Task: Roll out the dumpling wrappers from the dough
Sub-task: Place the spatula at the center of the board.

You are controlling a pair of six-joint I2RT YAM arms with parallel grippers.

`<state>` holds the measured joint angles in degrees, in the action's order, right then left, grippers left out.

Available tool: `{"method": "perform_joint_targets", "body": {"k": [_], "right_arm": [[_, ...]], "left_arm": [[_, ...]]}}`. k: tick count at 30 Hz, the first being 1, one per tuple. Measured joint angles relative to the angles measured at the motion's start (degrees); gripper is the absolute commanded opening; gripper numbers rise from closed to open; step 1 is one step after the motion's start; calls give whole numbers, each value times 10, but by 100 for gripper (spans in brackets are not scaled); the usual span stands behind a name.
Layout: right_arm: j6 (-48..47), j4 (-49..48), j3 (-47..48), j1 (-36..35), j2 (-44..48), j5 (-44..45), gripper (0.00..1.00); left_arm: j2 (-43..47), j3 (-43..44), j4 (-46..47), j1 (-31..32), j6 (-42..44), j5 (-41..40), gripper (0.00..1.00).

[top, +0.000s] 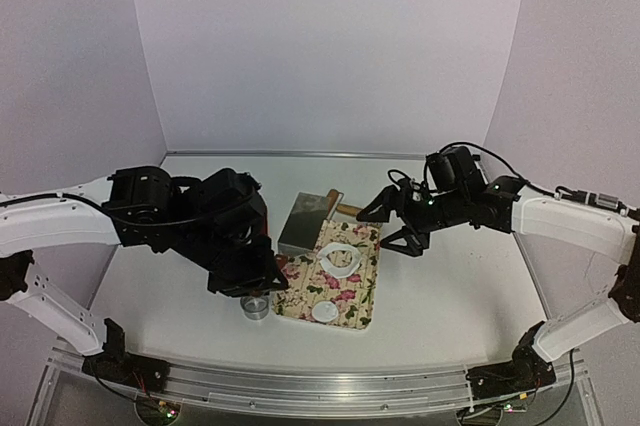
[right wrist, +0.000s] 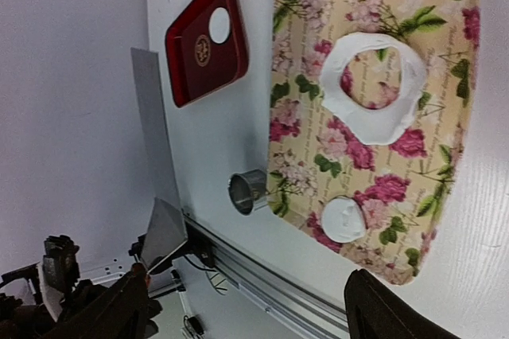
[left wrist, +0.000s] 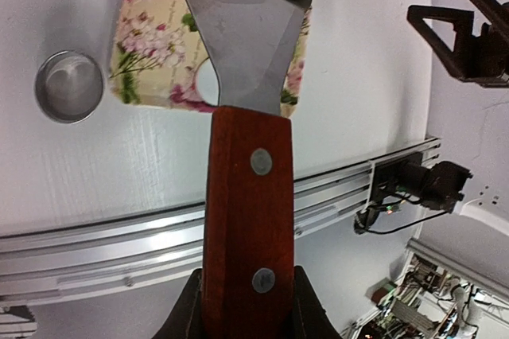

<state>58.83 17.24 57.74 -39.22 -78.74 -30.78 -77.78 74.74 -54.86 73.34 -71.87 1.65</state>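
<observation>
From my station I saw a white desk [top: 450, 286] with a metal rail [top: 320, 383] along its near edge. A flowered board [top: 362, 291] lay flat near the middle of the desk. A small metal ring [top: 256, 307] stood just beside the board's near left corner, with a narrow gap between them. In the right wrist view, a red tray [right wrist: 191, 68] lay to the board's left, toward its far end and apart from it. A grey square blade [top: 305, 224] with a wooden handle was held in my left gripper above the board's far left corner.
</observation>
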Motion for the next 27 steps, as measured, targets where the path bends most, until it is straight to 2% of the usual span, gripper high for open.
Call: {"method": "perform_joint_targets", "body": {"k": [6,12,20,27], "right_arm": [[38,-59,-6,-7,0,12,84],[45,-71,-11,-7,-7,15,82],[47,-78,-49,7,-33,25,82],[11,-29,-101,82,2,64,82]], "left_arm": [[-63,-19,146,-16,-21,-15,0],[-179,23,229,-35,-14,-18,0],[-215,37,302,-39,0,11,0],[-340,116,311,-44,42,38,0]]}}
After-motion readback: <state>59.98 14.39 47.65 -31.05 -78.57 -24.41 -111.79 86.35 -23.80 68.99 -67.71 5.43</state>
